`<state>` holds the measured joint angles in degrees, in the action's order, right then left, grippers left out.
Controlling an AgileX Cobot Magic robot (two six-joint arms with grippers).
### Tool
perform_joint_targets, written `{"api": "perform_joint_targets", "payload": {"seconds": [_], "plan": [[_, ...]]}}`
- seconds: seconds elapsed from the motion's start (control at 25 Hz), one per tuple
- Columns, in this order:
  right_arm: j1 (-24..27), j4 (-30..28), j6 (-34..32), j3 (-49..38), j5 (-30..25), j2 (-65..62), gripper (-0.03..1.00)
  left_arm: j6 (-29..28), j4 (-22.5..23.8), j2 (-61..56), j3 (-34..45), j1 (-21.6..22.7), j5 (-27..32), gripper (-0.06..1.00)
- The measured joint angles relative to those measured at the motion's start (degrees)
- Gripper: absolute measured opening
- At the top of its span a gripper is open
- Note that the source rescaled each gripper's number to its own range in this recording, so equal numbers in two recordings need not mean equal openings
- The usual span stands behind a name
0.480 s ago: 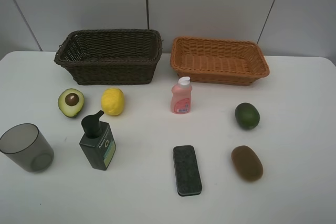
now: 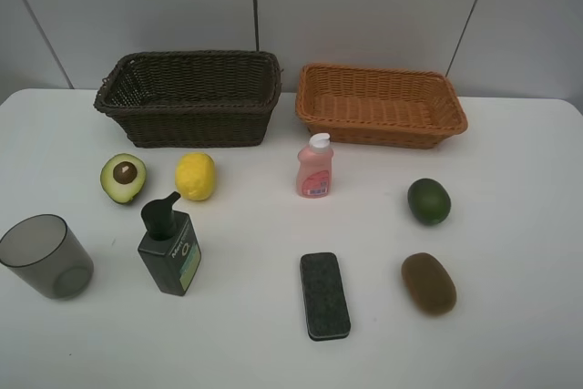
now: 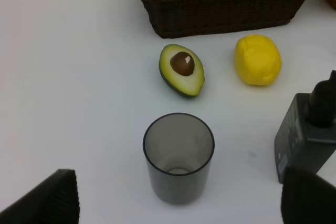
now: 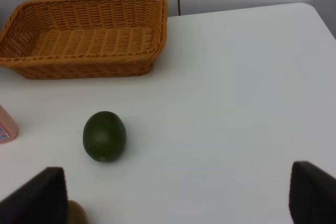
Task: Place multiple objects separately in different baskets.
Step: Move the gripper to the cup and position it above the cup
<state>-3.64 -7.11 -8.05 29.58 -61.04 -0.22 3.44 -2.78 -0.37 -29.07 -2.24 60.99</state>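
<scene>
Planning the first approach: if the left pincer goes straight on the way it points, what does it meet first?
Probably the grey translucent cup, upright and centred ahead of the open left pincer; the halved avocado lies beyond it. Depth is unclear.

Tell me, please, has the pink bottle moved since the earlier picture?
No. The pink bottle stands upright at the same spot as before, just in front of the left corner of the orange basket.

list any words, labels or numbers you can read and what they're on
No text here can be read.
Pump bottle: pale label on its front, print too blurred to read.
Pink bottle: small label low on its front, too small to read.
No other lettering shows.
</scene>
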Motion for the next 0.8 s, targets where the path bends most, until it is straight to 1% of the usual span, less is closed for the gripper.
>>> {"api": "perform_joint_targets", "payload": {"seconds": [0.36, 0.48, 0.6, 0.8], "plan": [[0.0, 0.0, 0.0, 0.0, 0.0, 0.0, 1.0, -0.1, 0.0, 0.0, 0.0, 0.0, 0.0, 1.0], [0.0, 0.1, 0.0, 0.0, 0.0, 0.0, 1.0, -1.7, 0.4, 0.5, 0.0, 0.0, 0.0, 1.0], [0.0, 0.1, 0.0, 0.0, 0.0, 0.0, 1.0, -3.9, 1.6, 5.0, -0.1, 0.0, 0.1, 1.0], [0.0, 0.1, 0.0, 0.0, 0.0, 0.0, 1.0, -5.3, 1.9, 20.5, -2.7, 0.0, 0.9, 1.0]]}}
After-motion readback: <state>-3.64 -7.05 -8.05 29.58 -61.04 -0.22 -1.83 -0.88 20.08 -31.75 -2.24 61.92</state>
